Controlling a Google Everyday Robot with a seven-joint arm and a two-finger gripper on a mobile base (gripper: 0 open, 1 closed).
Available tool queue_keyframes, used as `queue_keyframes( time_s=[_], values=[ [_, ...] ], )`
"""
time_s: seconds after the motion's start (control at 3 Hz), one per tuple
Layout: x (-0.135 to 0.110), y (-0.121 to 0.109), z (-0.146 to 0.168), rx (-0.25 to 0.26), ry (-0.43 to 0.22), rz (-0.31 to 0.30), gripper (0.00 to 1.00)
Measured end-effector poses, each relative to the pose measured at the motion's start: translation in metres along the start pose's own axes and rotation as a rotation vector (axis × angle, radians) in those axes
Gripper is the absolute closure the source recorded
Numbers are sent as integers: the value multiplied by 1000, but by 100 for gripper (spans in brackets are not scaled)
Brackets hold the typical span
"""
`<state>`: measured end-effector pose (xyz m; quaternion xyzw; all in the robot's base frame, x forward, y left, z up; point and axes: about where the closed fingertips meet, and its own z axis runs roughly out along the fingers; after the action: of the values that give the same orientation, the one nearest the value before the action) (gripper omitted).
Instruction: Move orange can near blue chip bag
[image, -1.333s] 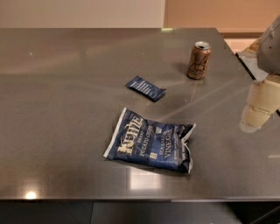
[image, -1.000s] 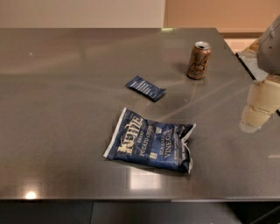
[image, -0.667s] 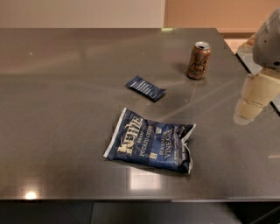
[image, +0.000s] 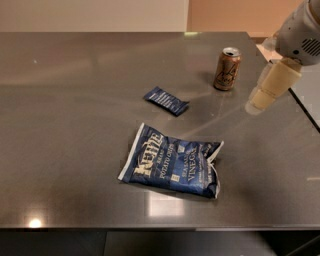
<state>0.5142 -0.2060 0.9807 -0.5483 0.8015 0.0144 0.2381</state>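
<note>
Hanging over the far right part of the grey metal table (image: 65, 100), the gripper (image: 256, 104) points down and toward the left of the view from a white arm housing (image: 300, 30) at the top right corner; it is cream-coloured, holds nothing, and whether it is apart or together cannot be told from this view. Left of the gripper's tip and a little farther back, the orange can (image: 227, 69) stands upright on the table, silver top showing; it is near the gripper but clear of it, with bare tabletop between them. Well apart from the gripper, lower in the view and to its left, the blue chip bag (image: 172, 161) lies flat with its white Kettle lettering facing up; it is crinkled, and its right end is the part nearest the gripper. A small dark-blue packet (image: 166, 100) lies flat farther left of the gripper than the can, roughly between can and bag, touching neither; can and bag are well apart.
</note>
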Motion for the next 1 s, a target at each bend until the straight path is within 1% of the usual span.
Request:
queue_keyframes(
  time_s=[0.33, 0.67, 1.0],
  values=[
    [-4, -30, 17, 26, -65, 81, 0],
    [-4, -63, 34, 68, -100, 159, 0],
    [-1, -108, 56, 115, -140, 256, 0]
  ],
)
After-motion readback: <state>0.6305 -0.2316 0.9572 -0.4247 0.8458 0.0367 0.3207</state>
